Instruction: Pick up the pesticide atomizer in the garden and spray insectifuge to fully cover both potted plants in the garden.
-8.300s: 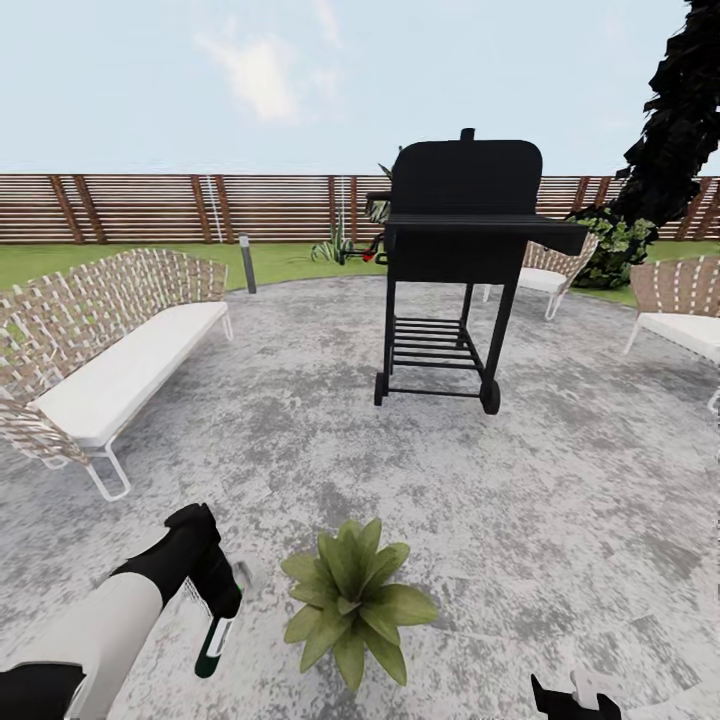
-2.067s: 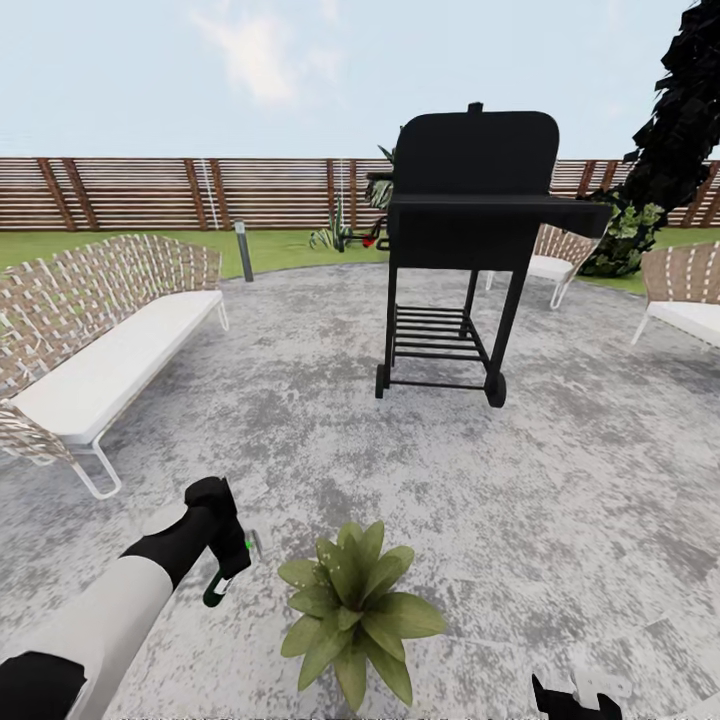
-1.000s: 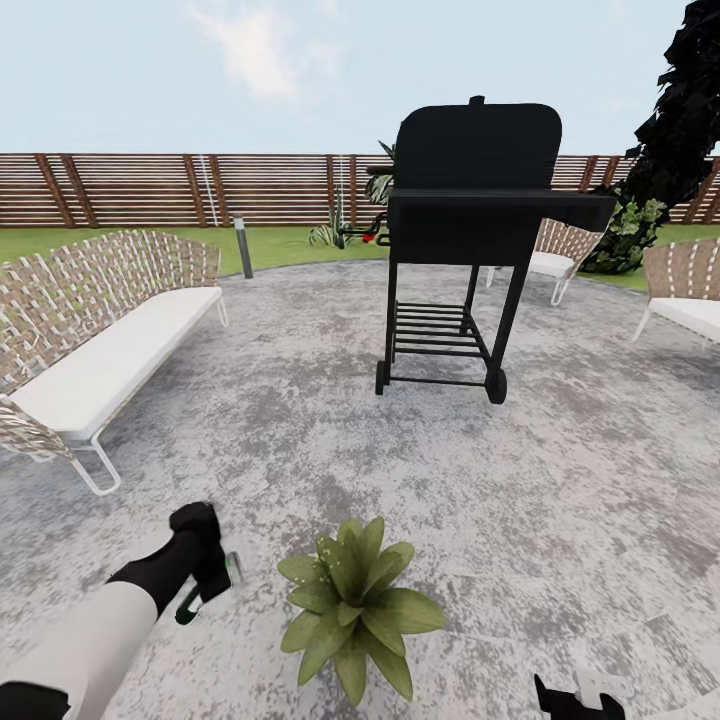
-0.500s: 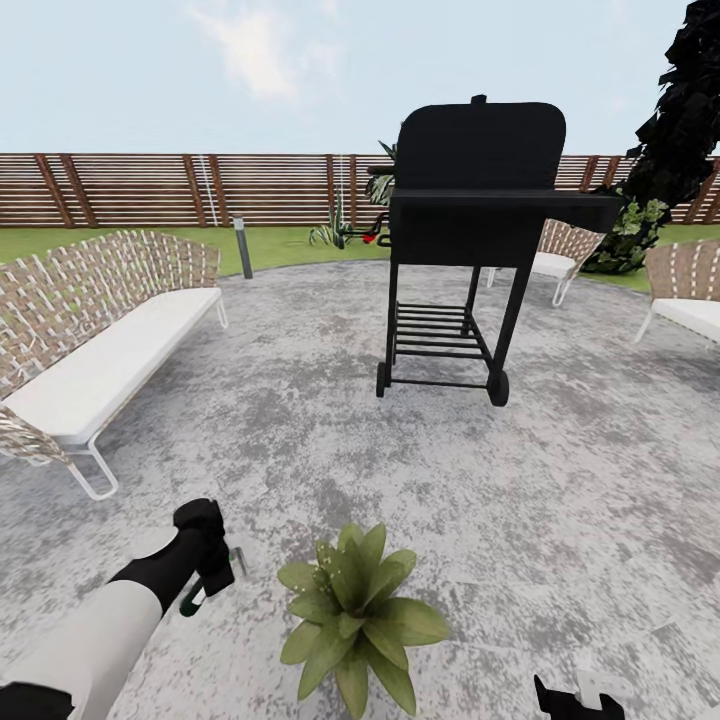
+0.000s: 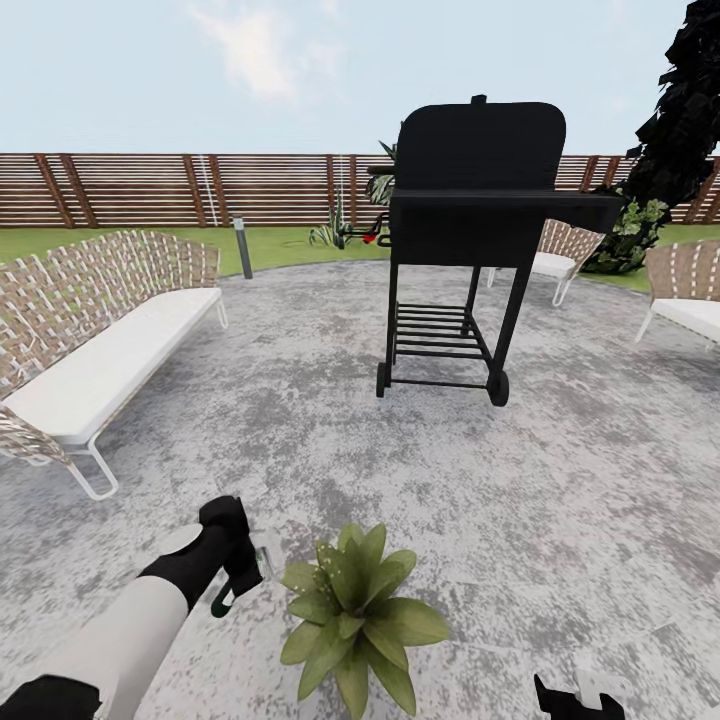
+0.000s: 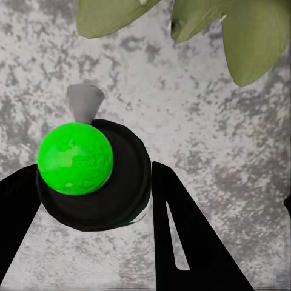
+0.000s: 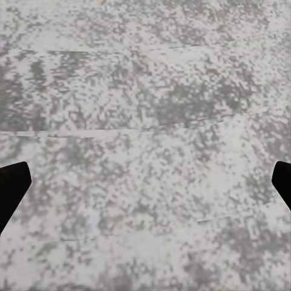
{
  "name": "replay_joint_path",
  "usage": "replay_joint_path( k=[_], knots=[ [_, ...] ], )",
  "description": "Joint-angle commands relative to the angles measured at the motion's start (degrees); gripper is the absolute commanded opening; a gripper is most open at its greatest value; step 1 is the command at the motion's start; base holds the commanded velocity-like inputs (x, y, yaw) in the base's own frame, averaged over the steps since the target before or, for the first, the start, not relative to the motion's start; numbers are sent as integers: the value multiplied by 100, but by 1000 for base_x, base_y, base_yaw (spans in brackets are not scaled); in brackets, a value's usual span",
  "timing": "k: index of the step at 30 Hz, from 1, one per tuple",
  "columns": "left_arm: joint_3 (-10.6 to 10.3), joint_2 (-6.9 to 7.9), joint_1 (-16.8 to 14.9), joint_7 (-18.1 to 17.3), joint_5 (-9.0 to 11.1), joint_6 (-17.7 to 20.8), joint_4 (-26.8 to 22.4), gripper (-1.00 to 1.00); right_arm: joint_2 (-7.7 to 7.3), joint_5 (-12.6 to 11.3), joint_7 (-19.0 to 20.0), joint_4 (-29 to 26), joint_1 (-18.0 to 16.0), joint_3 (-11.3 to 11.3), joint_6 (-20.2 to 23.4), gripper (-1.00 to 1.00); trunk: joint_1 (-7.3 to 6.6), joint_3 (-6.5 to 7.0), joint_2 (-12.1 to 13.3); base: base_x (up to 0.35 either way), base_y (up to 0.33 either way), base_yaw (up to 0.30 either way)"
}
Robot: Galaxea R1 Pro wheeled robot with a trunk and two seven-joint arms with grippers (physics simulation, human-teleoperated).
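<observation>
Mottled grey paving (image 5: 560, 500): potted plant (image 5: 355, 610); left end effector (image 5: 243, 570) grasping pesticide atomizer (image 5: 228, 597), now nearer the leaves; right end effector (image 5: 575, 698) spread wide.

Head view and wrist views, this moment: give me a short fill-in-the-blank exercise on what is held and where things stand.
1. The slim dark-green pesticide atomizer is held by the ____ gripper.
2. The potted plant with broad pointed green leaves stands on mottled grey ____.
3. The black wheeled grill stands ____ the potted plant, farther from the robot.
4. The right gripper's fingers are spread ____ over bare paving.

Missing words: left; paving; beyond; open
</observation>
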Motion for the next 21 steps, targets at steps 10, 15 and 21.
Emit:
replay_joint_path(
  k=[10, 15, 21],
  knots=[
    [16, 434, 56, -981, 28, -306, 11, -100, 1, 15, 45, 1, -5, -43, -21, 100, -1, -5, -2, 0, 0, 0],
    [-3, 382, 59, -1011, -37, -274, -34, -100, 1, 15, 45, 1, -5, -47, -26, 100, -1, -5, -2, -6, -6, 0],
    [-23, 362, 58, -973, -81, -255, -77, -100, 1, 11, 45, 1, -5, -49, -29, 100, -1, -5, -2, -113, -112, 0]
  ],
)
